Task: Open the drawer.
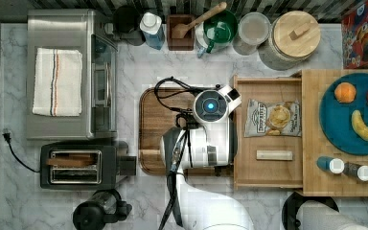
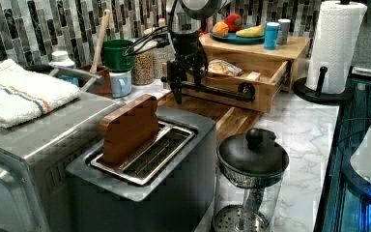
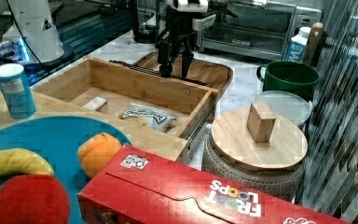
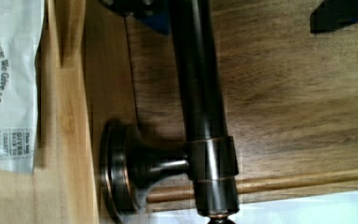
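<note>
The light-wood drawer (image 1: 268,167) stands pulled out from under the wooden stand, and inside it lie a chip bag (image 1: 273,117) and a small wooden block (image 1: 274,155). Its black bar handle (image 2: 217,91) runs across the front on black mounts (image 4: 140,168). My gripper (image 3: 173,72) hangs straight down at one end of the handle (image 3: 135,66). It is open. In the wrist view the bar (image 4: 198,93) passes between the spread fingers, close to one fingertip (image 4: 137,11) and well clear of the other (image 4: 340,16). From above, the arm hides most of the handle.
The walnut cutting board (image 1: 153,129) lies under the gripper, in front of the drawer. Toaster oven (image 1: 62,72) and toaster (image 1: 76,165) stand beyond it. A French press (image 2: 251,179), paper towel roll (image 2: 335,43), lidded jar (image 3: 258,140) and green mug (image 3: 289,77) ring the area.
</note>
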Robot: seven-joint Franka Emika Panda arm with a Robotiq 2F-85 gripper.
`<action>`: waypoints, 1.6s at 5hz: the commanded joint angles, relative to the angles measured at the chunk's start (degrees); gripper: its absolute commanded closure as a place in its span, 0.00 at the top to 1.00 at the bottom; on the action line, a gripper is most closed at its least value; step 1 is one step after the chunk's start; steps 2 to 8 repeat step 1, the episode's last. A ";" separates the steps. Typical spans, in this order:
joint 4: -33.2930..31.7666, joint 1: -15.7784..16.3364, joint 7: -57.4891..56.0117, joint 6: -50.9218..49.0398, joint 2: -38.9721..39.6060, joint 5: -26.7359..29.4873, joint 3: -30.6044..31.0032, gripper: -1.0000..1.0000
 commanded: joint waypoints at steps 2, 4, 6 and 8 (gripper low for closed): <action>0.17 2.92 3.75 -2.67 -2.06 7.71 4.70 1.00; 0.17 2.92 3.75 -2.67 -2.06 7.71 4.70 1.00; 0.17 2.92 3.75 -2.67 -2.06 7.71 4.70 1.00; 0.17 2.92 3.75 -2.67 -2.06 7.71 4.70 1.00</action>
